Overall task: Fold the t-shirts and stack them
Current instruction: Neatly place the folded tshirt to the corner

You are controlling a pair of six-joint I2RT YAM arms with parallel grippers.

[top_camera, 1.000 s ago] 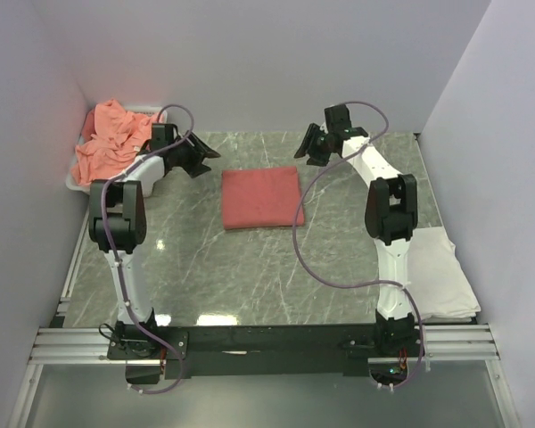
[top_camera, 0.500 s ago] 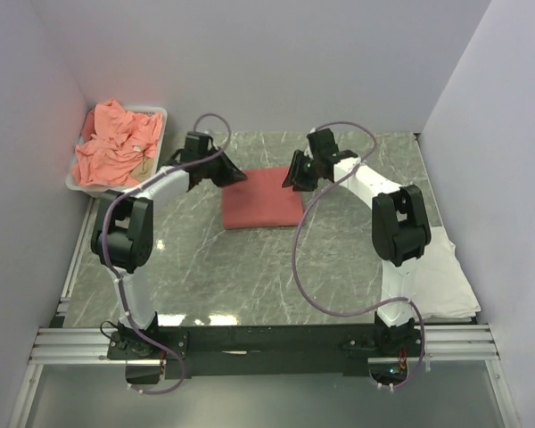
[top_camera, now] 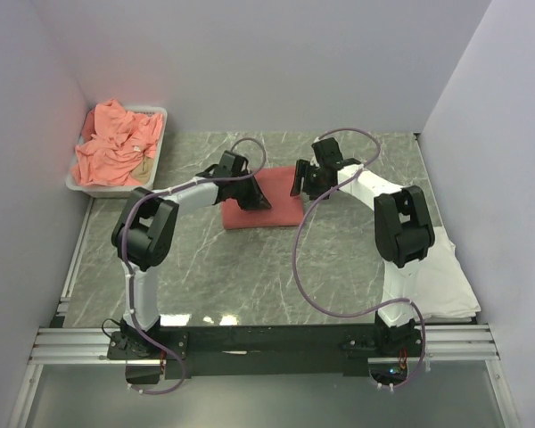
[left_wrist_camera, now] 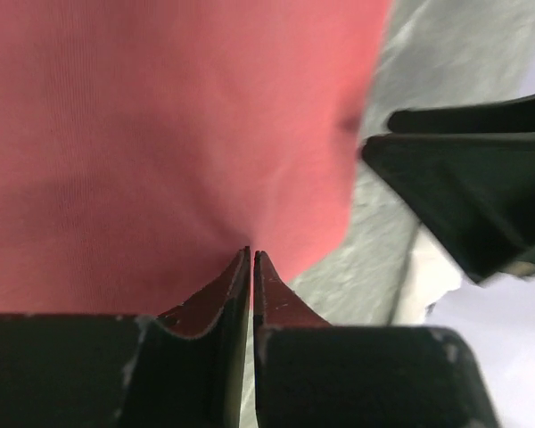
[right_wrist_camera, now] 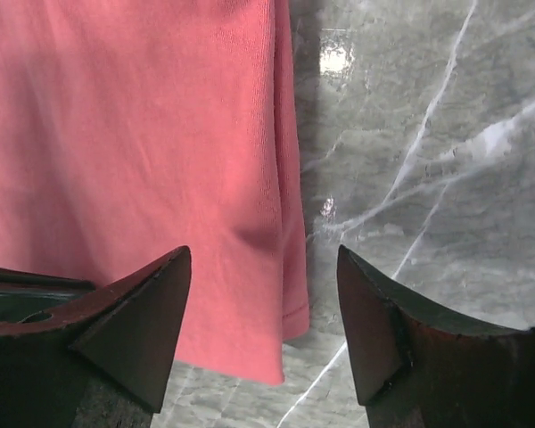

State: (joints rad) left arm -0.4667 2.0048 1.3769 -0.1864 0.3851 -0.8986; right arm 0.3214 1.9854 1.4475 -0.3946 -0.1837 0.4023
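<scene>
A folded red t-shirt (top_camera: pixel 278 210) lies flat on the marble table at centre back. My left gripper (top_camera: pixel 256 200) rests on its left half. In the left wrist view this gripper (left_wrist_camera: pixel 251 255) is shut, its tips touching the red t-shirt (left_wrist_camera: pixel 160 134), which dimples there. My right gripper (top_camera: pixel 301 185) is at the shirt's far right edge. It (right_wrist_camera: pixel 263 267) stands open in its wrist view, straddling the t-shirt's corner (right_wrist_camera: pixel 250 294) without gripping it. More salmon t-shirts (top_camera: pixel 111 147) lie crumpled at the back left. A white folded garment (top_camera: pixel 441 263) lies at the right.
A white tray (top_camera: pixel 157 111) in the back left corner holds the crumpled shirts. Purple cables loop over both arms. Walls close in on the left, back and right. One black finger of the right gripper (left_wrist_camera: pixel 464 196) shows in the left wrist view.
My left arm swung from beside the tray to the right onto the folded shirt, and its jaws closed. My right gripper came down to the shirt's right edge and opened wider.
</scene>
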